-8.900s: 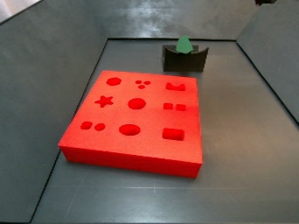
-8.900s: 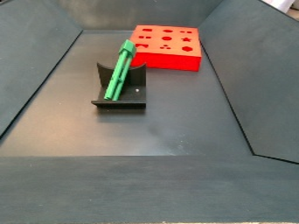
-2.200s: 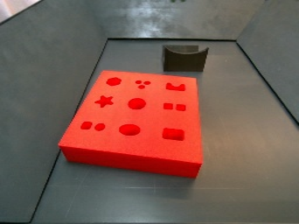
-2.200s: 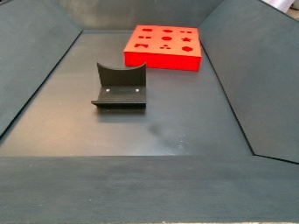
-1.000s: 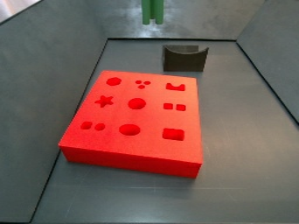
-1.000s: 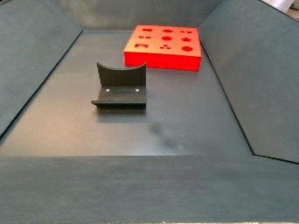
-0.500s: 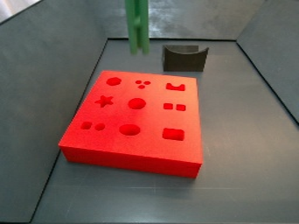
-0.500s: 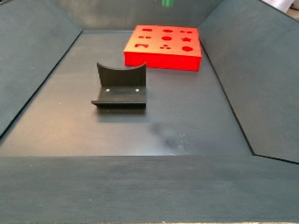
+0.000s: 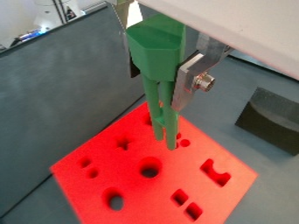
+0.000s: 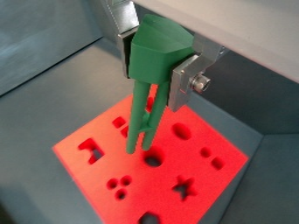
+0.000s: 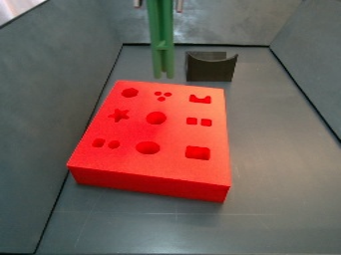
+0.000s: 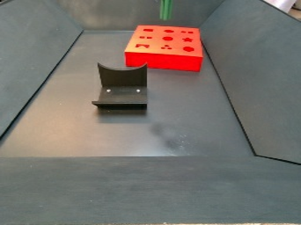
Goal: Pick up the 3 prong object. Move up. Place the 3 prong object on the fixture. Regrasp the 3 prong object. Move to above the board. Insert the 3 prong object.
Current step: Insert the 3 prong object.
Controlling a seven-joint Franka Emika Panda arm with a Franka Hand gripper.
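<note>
Claw (image 10: 162,54) above the board: flat silver finger plates (image 9: 194,68), a round screw head, pale housing overhead.

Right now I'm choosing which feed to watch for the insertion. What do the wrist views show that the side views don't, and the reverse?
Only the wrist views show the gripper clearly, its silver fingers clamped on the 3 prong object, prongs pointing down above the board. Only the side views show the whole board and the whole fixture, bare. Both share the green piece hanging upright over the board, not yet inserted.
</note>
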